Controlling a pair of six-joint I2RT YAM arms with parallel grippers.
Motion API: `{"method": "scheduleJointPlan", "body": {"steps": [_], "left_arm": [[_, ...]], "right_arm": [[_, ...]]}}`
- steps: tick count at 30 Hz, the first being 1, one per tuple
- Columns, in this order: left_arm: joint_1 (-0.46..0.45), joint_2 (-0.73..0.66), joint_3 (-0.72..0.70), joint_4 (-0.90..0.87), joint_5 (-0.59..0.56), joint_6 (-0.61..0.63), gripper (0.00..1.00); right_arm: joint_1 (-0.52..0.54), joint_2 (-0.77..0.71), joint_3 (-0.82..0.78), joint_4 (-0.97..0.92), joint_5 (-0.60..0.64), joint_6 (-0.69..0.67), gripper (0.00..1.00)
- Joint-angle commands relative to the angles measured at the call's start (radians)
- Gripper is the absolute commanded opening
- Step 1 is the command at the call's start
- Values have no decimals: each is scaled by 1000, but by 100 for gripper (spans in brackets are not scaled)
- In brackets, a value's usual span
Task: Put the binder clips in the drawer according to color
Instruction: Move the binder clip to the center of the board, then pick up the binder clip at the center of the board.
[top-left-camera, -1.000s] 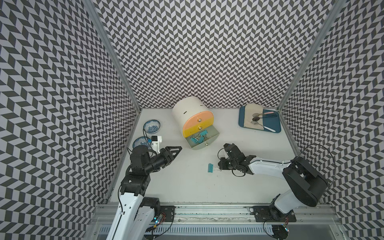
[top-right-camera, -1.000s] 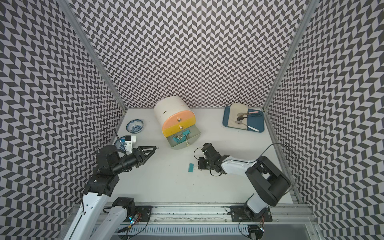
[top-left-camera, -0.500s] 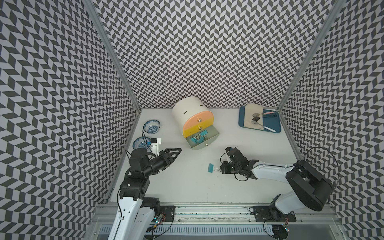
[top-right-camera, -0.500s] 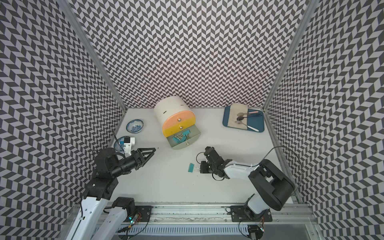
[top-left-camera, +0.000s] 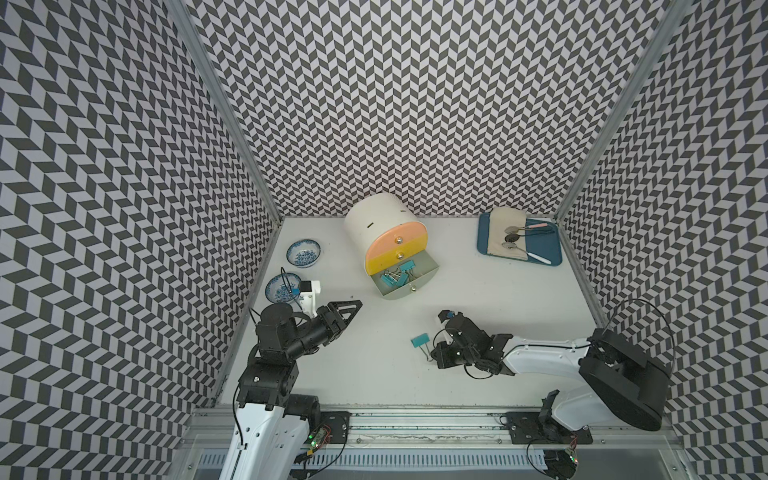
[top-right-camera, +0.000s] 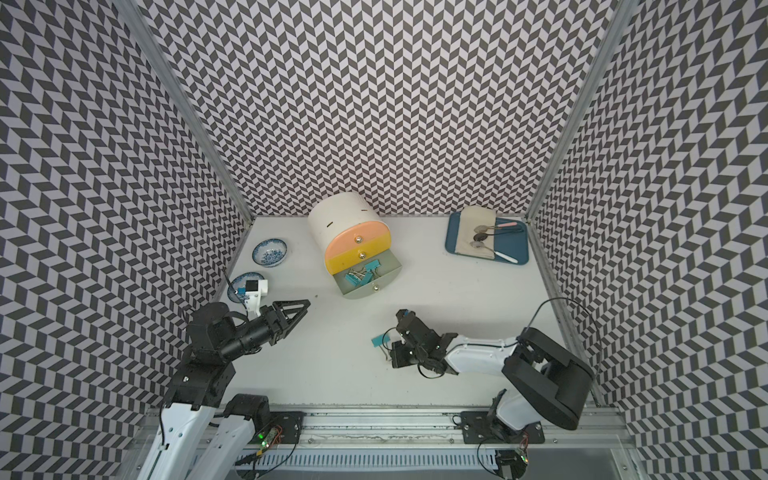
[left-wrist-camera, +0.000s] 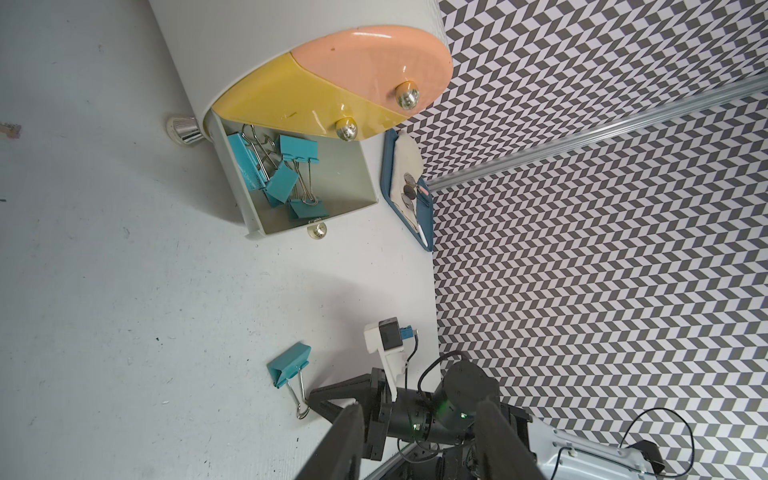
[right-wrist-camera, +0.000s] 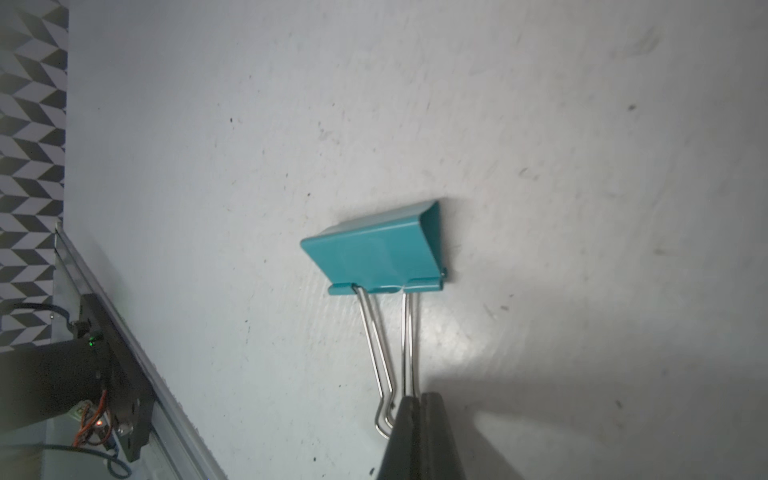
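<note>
Slippage is possible: right gripper (right-wrist-camera: 419, 399), frame bottom, fully closed and empty, pushes against thin wire handle of teal binder clip (right-wrist-camera: 376, 249); left gripper (left-wrist-camera: 417, 411) stands half-parted, empty.

In both top views the light is bright, even and overhead, with soft shadows on the table (top-left-camera: 374, 374) beneath both arms. The wall (top-left-camera: 395, 104) pattern bows near the frame edges. Left wrist view: glare on the knobs (left-wrist-camera: 406, 94). Right wrist view: the right gripper (right-wrist-camera: 419, 401) is dark and blurred, the clip (right-wrist-camera: 374, 253) sharp.
</note>
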Motion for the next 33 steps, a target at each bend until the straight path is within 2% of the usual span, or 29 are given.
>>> {"method": "scheduleJointPlan", "body": {"steps": [1, 5, 8, 9, 14, 19, 26, 33], "left_arm": [[7, -9, -5, -11, -12, -3, 48], [6, -10, -4, -5, -16, -6, 48], [6, -5, -5, 4, -18, -6, 48], [6, -2, -5, 7, -19, -7, 48], [6, 15, -7, 28, -23, -9, 48], [6, 25, -10, 44, -29, -11, 48], [6, 44, -11, 61, -24, -6, 48], [6, 52, -12, 66, -16, -1, 48]], "right_arm": [[43, 2, 1, -77, 23, 1, 0], [57, -26, 56, -137, 70, -28, 0], [58, -50, 114, -197, 117, -54, 11], [58, -53, 136, -215, 128, -64, 15], [58, -39, 230, -281, 176, -87, 49], [57, 8, 302, -330, 219, -101, 71], [58, 102, 375, -381, 244, -108, 82], [57, 203, 438, -395, 253, -81, 84]]}}
